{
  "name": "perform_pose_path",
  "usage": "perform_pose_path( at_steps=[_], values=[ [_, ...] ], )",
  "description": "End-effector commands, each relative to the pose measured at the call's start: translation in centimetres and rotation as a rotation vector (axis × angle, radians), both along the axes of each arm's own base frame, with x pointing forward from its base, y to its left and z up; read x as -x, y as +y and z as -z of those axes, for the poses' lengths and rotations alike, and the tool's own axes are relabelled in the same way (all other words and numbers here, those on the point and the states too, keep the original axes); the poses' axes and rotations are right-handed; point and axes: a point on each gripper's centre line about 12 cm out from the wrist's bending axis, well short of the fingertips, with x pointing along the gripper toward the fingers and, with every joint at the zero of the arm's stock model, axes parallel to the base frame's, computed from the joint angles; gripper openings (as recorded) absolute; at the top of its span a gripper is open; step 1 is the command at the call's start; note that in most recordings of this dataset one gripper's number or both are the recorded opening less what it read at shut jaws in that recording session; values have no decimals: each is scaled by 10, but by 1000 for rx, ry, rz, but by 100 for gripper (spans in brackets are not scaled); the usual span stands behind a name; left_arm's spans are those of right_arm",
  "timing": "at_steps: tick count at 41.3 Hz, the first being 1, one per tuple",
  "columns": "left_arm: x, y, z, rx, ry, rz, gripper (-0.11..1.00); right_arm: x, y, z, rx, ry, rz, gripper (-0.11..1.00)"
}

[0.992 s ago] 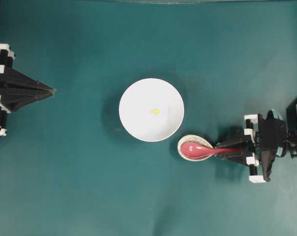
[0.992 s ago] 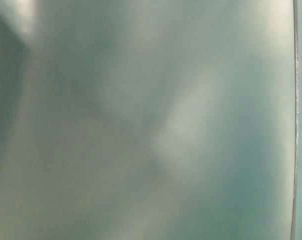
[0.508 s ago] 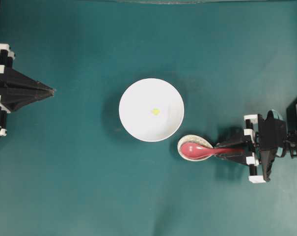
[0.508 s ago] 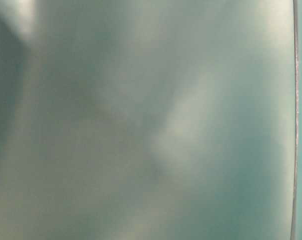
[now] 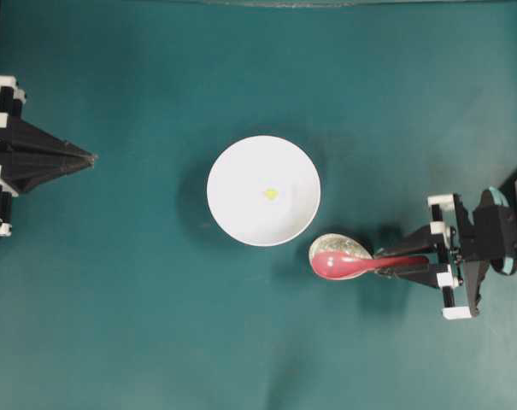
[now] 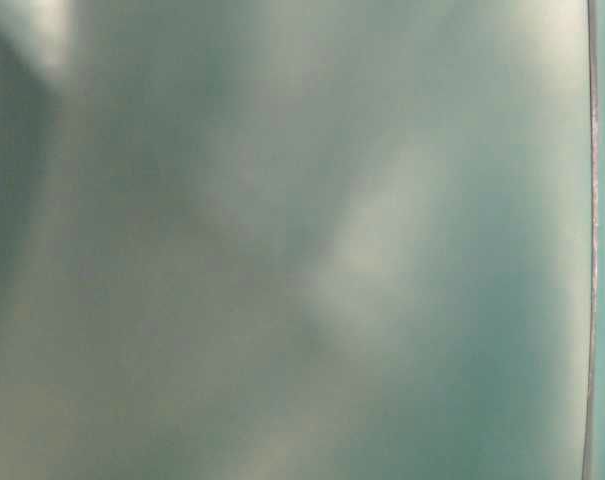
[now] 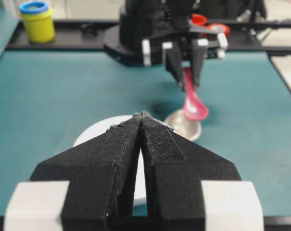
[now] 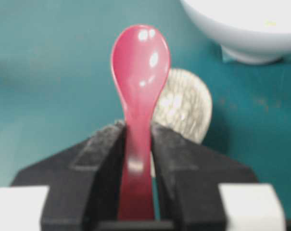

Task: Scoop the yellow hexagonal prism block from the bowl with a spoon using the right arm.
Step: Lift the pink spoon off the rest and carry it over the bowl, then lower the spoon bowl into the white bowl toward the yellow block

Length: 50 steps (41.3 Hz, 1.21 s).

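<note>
The white bowl (image 5: 232,166) sits mid-table with the tiny yellow hexagonal prism block (image 5: 271,194) inside it. My right gripper (image 5: 386,261) is shut on the handle of the red-pink spoon (image 5: 339,266), whose scoop hangs over the near edge of the speckled spoon rest (image 5: 339,246). In the right wrist view the spoon (image 8: 140,62) stands out straight between the jaws of the right gripper (image 8: 138,127), with the bowl (image 8: 241,36) and block (image 8: 269,22) ahead to the right. My left gripper (image 5: 91,158) is shut and empty at the far left.
A yellow tub with a blue lid (image 7: 37,21) stands off the mat behind the right arm. The spoon rest (image 8: 188,103) lies just beside the bowl's foot. The table-level view is a blurred teal surface.
The right gripper has drawn back slightly to the right with the spoon; the scoop has come up off the spoon rest, which now shows beside it. The left arm has not moved.
</note>
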Motion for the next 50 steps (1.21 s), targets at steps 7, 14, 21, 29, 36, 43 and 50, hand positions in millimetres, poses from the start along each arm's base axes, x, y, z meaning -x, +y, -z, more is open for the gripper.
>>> perform_pose_path(
  at_steps=[7,14,21,29,36,43,50],
  values=[
    [-2,0,-4,-5,-9,1,0,-12,-10,-34,-5,-1,15,25],
    [-2,0,-4,-6,-11,0,0,-22,-22,-58,-10,35,22,25],
    [-2,0,-4,-6,-9,1,0,-31,-37,-86,-27,95,22,25],
    [-2,0,-5,-8,-14,0,0,-42,-59,-109,-52,227,18,25],
    [-2,0,-5,-6,-14,0,0,-49,-81,-119,-83,317,49,25],
    [-2,0,-4,-8,-12,0,0,-59,-98,-123,-95,389,68,25],
    [-2,0,-4,-8,-12,0,0,-76,-104,-122,-83,470,42,25]
  ],
)
